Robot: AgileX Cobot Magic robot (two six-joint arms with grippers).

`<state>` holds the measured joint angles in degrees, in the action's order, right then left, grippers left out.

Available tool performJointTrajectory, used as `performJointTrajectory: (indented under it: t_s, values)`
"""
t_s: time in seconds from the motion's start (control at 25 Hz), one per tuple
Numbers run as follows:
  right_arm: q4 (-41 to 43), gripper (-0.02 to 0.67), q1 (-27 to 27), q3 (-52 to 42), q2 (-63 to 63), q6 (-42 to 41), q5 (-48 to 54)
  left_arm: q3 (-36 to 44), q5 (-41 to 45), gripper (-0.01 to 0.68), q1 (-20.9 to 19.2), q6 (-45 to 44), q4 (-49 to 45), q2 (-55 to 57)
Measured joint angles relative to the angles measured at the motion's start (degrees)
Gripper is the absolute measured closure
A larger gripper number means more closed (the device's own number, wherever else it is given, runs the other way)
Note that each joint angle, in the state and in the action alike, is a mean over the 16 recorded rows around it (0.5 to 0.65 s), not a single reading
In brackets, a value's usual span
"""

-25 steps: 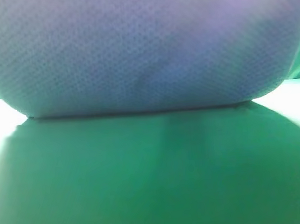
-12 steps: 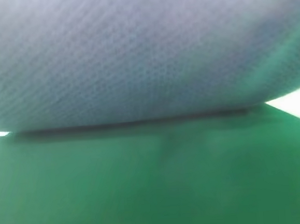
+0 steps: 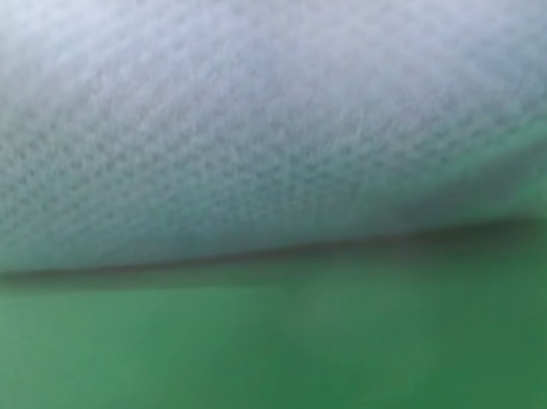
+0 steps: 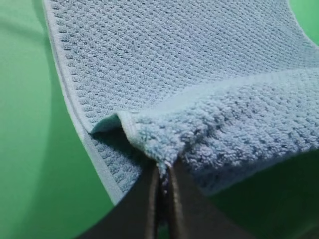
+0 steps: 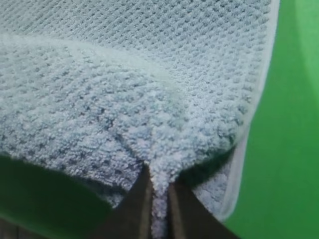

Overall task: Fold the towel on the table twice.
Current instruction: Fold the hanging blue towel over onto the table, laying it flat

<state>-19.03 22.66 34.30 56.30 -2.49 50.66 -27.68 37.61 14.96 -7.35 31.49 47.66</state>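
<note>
Plain green table [image 4: 35,149], smooth and flat, carries the blue-grey waffle-textured towel [image 4: 164,55], whose lower layer lies spread directly on it while bare green shows left, right and near of the cloth.

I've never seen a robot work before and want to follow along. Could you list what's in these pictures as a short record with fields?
surface: plain green table
cloth: blue-grey waffle-textured towel, partly lifted and doubled over itself
left gripper: shut on a pinch of the towel near its hemmed edge
right gripper: shut on a pinch of the towel near the opposite hemmed edge
high view: towel fills the upper part, blurred, casting a shadow on the table below
fold state: raised flap above the flat layer, not laid down
</note>
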Motion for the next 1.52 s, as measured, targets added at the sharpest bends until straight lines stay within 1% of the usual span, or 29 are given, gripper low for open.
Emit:
performJointTrajectory:
  t_s: [0.16, 0.36, 0.68, 0.88, 1.2, 1.52]
  values:
    - [0.8, 0.649, 0.0, 1.0, 5.2, -0.1, -2.8, -1.3, -2.4, 0.673, 0.0, 0.0, 0.4, 5.6]
    - [3.1, 0.649, 0.0, 5.6, 13.3, -0.1, -5.9, -5.6, -5.5, 0.673, 0.0, -0.3, 0.7, 15.6]
    - [8.2, 0.649, 0.0, 18.5, 27.1, -0.1, -8.2, -16.6, -8.9, 0.673, 0.0, -0.9, 0.2, 32.9]
    - [11.4, 0.649, 0.0, 26.9, 35.0, 0.3, -8.6, -23.2, -10.3, 0.673, 0.0, -1.2, -0.3, 40.8]
    - [15.9, 0.649, -0.4, 35.8, 44.3, 2.3, -9.5, -29.2, -13.3, 0.673, 0.0, -1.3, -1.3, 46.9]
    - [18.3, 0.649, -0.9, 38.6, 48.1, 3.8, -12.0, -30.7, -16.2, 0.673, 0.0, -2.0, -2.3, 48.9]
